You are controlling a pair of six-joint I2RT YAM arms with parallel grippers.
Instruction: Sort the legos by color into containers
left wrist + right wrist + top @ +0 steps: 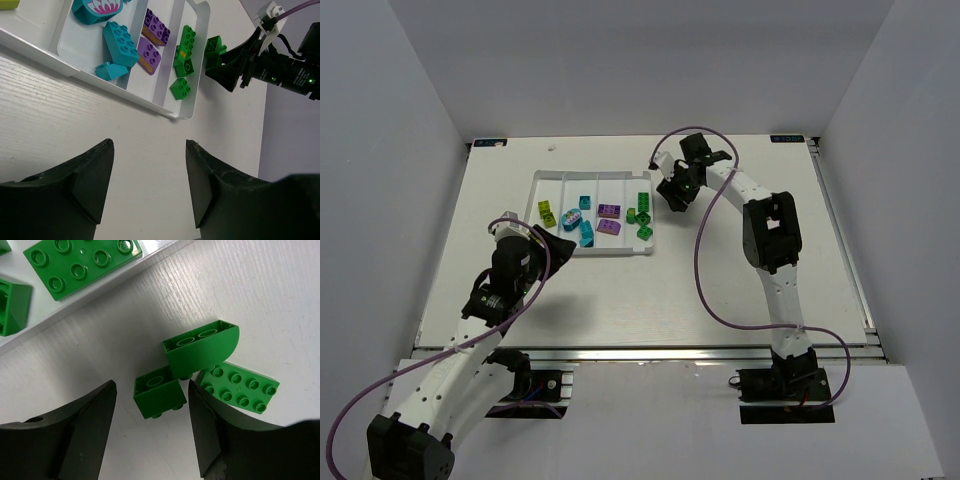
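The white tray (612,250) holds yellow-green legos (548,212), teal ones (586,236), purple ones (609,226) and green ones (644,231), each colour in its own compartment. My right gripper (672,197) is open just right of the tray. In the right wrist view its jaws (152,386) straddle a small green square brick (159,397) lying on the table. A green half-round brick (200,347) and a flat green plate (239,387) lie beside it. My left gripper (148,143) is open and empty over bare table near the tray's front edge (150,102).
The right arm's purple cable (705,260) loops over the table right of the tray. In the left wrist view the right gripper (235,70) sits beside the tray's corner next to a green brick (214,49). Grey walls surround the table.
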